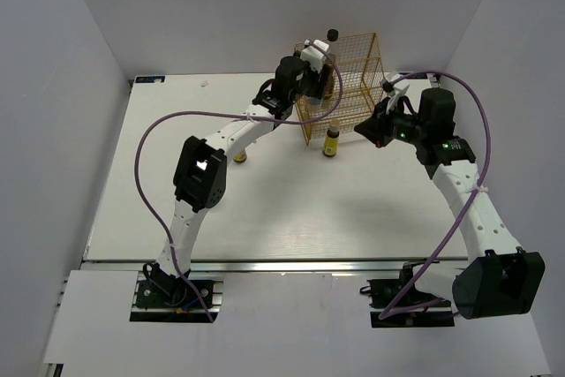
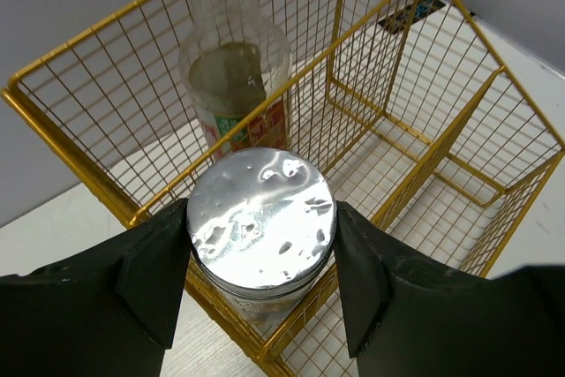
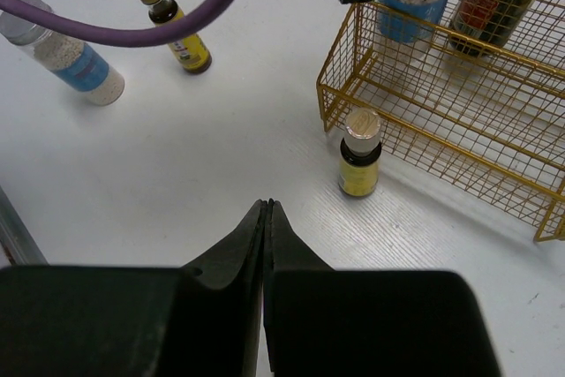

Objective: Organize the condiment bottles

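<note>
At rack (image 1: 353, 77) rim, left jaws pinching silver-lidded jar (image 2: 261, 218), right jaws pressed together near yellow bottle (image 3: 360, 165)

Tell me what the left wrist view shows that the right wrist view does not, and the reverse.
Only the left wrist: the held jar from above, its silver lid between the left fingers. Only the right wrist: the shut right fingers, one yellow bottle beside the rack, another farther off, and a second jar on the table. Both: the held jar, the rack and the tall bottle inside it.
</note>
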### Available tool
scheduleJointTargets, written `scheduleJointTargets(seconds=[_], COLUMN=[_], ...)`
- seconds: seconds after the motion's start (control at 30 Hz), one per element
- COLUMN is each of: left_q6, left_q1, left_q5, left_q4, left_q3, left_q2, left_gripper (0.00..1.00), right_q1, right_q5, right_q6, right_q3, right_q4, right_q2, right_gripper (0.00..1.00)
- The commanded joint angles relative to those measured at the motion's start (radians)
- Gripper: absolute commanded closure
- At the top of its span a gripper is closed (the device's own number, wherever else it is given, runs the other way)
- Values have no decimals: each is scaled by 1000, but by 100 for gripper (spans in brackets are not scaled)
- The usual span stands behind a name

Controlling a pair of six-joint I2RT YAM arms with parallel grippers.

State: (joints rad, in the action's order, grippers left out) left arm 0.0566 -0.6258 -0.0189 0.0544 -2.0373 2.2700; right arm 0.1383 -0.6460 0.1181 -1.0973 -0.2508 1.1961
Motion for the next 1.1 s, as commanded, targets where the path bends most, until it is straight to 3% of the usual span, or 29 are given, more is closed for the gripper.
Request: scheduleJointTargets(seconds=[0.0,0.13,0.33,0.6,0.67,0.8,0.93,0.97,1.0,1.03,1.07], left_q6=[2,-6,-23,-40,-41,-46,-46,-44,-44,-46,-46], left_q1=[-8,-8,-8,-8,-8,-8,-8,-8,-8,-8,-8], left_q5=[4,10,13,16,17,17,13,5,4,-4,-16], left_q4=[65,62,65,73,73,84,76,59,47,35,0], left_q3=[19,37,51,48,48,43,16,14,20,31,46], left_q2=[-82,-86,-92,-113,-118,-150,-210,-231,-256,-318,-354], left_gripper=[89,61,31,18,17,17,24,27,35,53,63], right_q1=[-6,-6,-6,-8,-8,-8,-8,-8,-8,-8,-5], right_q5=[-3,-4,-4,-24,-35,-67,-174,-216,-301,-349,-406], right_q6=[-6,-8,-8,11,18,48,141,203,242,279,310], right_q3=[7,5,8,13,11,2,-13,-18,-16,-13,-3], right_q4=[44,50,50,42,39,24,-7,-13,-19,-15,10], right_q2=[-27,-24,-24,-27,-26,-26,-30,-33,-36,-46,-47], right_gripper=[100,100,100,100,99,83,58,45,39,34,28])
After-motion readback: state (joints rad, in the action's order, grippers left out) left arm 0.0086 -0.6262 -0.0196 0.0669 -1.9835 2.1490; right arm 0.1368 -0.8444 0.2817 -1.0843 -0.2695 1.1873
